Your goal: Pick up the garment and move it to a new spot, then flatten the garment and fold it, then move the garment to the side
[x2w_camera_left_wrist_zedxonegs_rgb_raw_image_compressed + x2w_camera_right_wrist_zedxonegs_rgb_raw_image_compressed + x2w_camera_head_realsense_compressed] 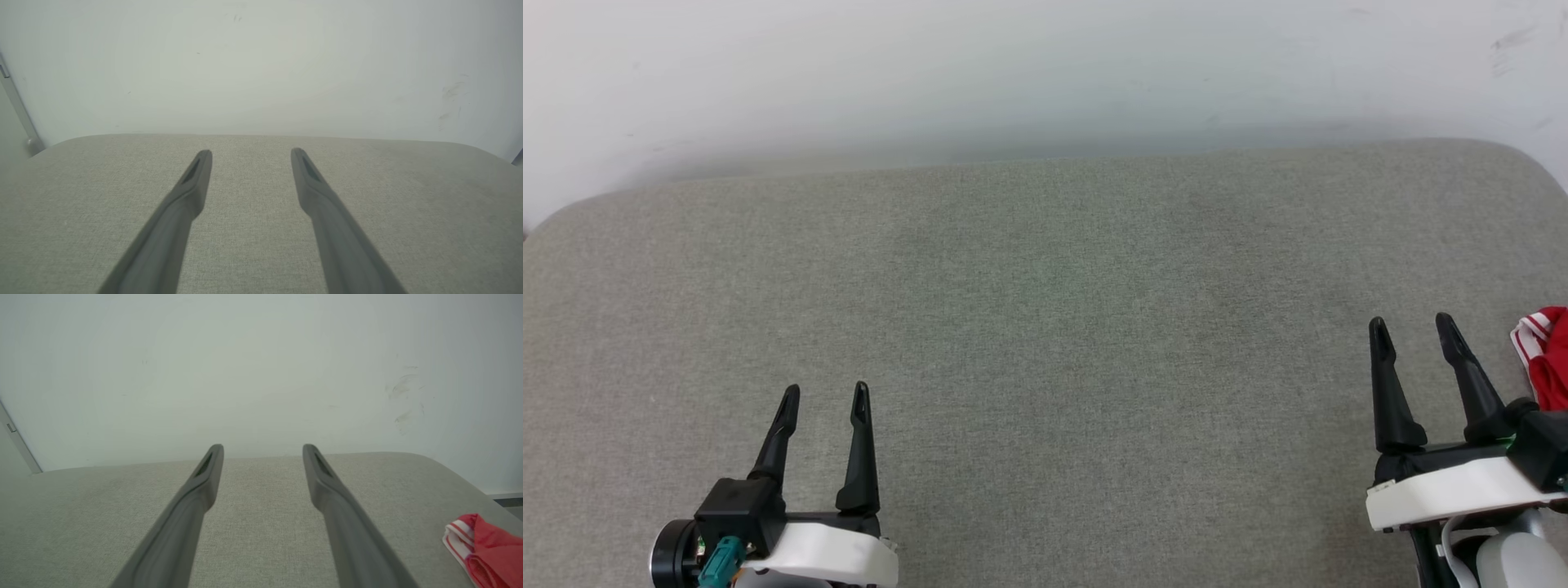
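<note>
Grippers: I'm counting two, left gripper (826, 389) and right gripper (1410, 320), and both are hanging spread wide over the grey fabric counter (1045, 286), gripping nothing. One garment (1547, 359) is showing, red with red-white striped trim. It's lying at the counter's right side, just beside the right gripper. The frame edge is cutting most of it off, so I'm not making out any lettering, or whether it's touching the gripper.

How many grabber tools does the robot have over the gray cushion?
2. The left tool is at the head view's lower left, the right tool at its lower right, just beside the red garment. Both stand open and empty.
</note>
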### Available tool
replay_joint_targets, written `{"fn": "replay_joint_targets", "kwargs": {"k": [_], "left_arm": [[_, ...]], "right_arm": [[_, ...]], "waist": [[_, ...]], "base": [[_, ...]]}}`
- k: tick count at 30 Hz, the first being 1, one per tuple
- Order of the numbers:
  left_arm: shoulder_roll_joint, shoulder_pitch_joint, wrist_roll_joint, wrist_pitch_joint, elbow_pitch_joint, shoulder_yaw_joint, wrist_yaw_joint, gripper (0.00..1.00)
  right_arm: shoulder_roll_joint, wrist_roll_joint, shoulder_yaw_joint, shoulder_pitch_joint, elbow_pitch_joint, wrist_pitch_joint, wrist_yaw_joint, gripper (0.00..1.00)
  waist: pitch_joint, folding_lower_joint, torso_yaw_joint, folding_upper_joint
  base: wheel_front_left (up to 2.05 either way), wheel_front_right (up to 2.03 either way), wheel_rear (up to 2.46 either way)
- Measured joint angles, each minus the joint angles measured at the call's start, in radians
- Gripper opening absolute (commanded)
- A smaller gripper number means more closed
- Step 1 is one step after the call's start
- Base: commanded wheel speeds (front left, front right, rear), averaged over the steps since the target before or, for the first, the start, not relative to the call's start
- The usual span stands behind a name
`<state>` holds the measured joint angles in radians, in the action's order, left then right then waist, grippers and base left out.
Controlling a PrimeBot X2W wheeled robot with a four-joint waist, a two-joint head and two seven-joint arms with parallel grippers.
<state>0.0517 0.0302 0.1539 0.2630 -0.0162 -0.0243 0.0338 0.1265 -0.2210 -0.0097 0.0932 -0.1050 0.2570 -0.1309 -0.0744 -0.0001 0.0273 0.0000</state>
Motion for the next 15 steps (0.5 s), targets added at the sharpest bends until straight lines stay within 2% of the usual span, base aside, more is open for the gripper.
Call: {"fn": "replay_joint_targets", "kwargs": {"k": [12,13,15], "left_arm": [[-0.001,-0.004,0.024,0.000,0.002,0.005,-0.011,1.00],[-0.001,-0.004,0.024,0.000,-0.001,0.005,-0.011,0.00],[-0.001,0.006,0.024,-0.001,-0.021,0.003,-0.011,0.00]], "right_arm": [[0.004,-0.016,-0.002,0.002,0.004,0.004,0.000,1.00],[0.003,-0.016,-0.001,0.000,-0.001,0.003,0.000,0.00],[-0.002,-0.017,0.001,-0.006,-0.020,0.000,0.000,0.00]], "waist": [[-0.016,0.0001,-0.003,0.0000],[-0.017,0.0001,-0.004,0.0000],[-0.018,0.0001,-0.004,0.0000]], "base": [[0.00,0.00,0.00],[0.00,0.00,0.00],[0.00,0.00,0.00]]}}
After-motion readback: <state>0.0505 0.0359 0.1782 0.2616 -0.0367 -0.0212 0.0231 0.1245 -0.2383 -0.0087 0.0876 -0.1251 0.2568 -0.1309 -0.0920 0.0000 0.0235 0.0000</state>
